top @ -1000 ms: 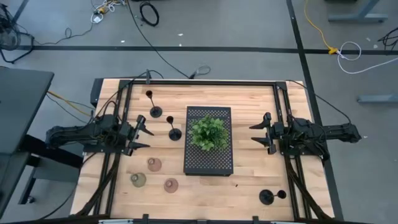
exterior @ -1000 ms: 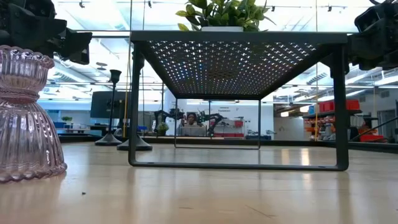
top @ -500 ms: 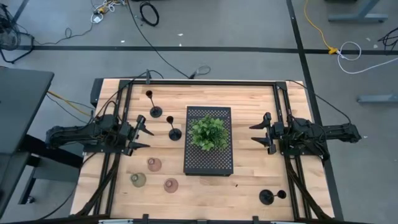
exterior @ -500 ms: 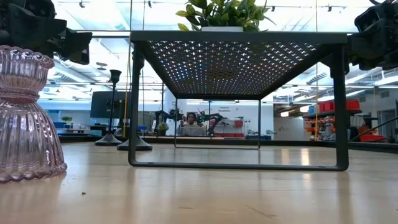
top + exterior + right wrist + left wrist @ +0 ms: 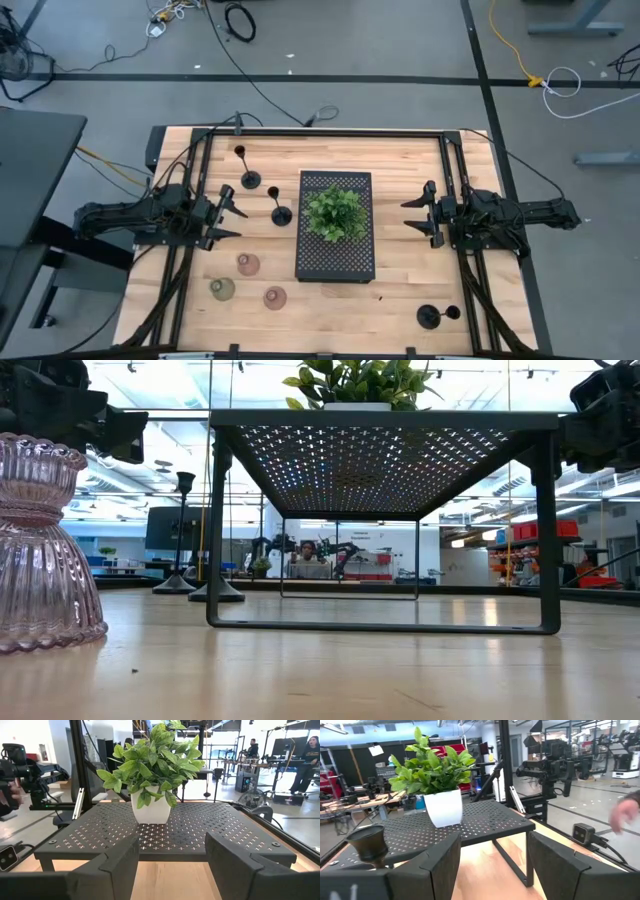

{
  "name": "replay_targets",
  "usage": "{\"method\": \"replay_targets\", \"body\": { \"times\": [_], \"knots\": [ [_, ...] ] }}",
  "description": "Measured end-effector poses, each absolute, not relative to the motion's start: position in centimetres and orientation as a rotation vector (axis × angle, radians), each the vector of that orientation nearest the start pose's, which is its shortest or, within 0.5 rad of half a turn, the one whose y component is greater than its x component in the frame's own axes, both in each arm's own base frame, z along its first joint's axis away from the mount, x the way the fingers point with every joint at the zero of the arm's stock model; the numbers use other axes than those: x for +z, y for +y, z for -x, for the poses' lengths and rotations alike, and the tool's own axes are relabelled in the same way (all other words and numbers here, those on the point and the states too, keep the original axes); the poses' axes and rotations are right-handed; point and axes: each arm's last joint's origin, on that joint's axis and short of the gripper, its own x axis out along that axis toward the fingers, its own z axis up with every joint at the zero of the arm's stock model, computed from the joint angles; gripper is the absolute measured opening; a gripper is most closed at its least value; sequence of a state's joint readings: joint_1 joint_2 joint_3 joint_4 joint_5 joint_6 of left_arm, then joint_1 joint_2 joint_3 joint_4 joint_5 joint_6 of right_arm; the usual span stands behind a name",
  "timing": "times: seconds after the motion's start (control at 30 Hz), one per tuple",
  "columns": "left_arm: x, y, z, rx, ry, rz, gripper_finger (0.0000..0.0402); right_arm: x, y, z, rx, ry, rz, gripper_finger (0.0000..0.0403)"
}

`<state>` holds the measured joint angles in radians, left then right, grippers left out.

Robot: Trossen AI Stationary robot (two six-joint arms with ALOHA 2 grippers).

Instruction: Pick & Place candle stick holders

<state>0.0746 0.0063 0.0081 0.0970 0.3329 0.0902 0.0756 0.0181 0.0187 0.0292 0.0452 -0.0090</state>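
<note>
Wooden table (image 5: 400, 170) under me, black perforated stand (image 5: 336, 255) dead centre with a potted green plant (image 5: 335, 213) in a white pot on top. My left gripper (image 5: 231, 212) hovers left of the stand, fingers spread, holding nothing; my right gripper (image 5: 413, 216) hovers on the opposite side, fingers also spread and empty, both pointing at the stand. Candle stick holders sit scattered: two black stemmed holders between left gripper and stand, one at (image 5: 248, 175) farther back, one at (image 5: 280, 211) just beside the stand. Three squat ones in the front-left area: pink (image 5: 248, 264), olive-green (image 5: 222, 289), pink-brown (image 5: 274, 298). One more black holder (image 5: 430, 316) lies near the front-right corner, well apart from the rest. Low view shows a ribbed pink glass holder (image 5: 40, 550) up close.
</note>
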Motion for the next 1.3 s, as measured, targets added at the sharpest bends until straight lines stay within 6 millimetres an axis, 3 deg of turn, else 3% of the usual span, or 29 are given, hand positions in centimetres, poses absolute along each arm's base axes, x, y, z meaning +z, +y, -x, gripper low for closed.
{"method": "replay_targets", "body": {
  "times": [0.33, 0.7, 1.13, 1.3],
  "knots": [
    [17.7, -0.1, -9.6, -0.194, -0.122, -0.086, 0.0236, 17.1, 0.6, -9.7, 0.030, -0.029, 0.007, 0.0229],
    [17.4, 2.1, -9.2, 0.574, -0.082, -0.019, 0.0236, 17.1, 0.6, -9.7, 0.030, -0.031, 0.007, 0.0229],
    [16.0, 3.0, -9.5, 0.947, 0.095, -0.044, 0.0236, 17.7, 0.6, -9.7, 0.030, -0.089, -0.016, 0.0229],
    [15.6, 3.1, -9.8, 1.002, 0.139, -0.065, 0.0236, 18.2, 0.6, -9.7, 0.033, -0.141, -0.057, 0.0229]
  ]
}}
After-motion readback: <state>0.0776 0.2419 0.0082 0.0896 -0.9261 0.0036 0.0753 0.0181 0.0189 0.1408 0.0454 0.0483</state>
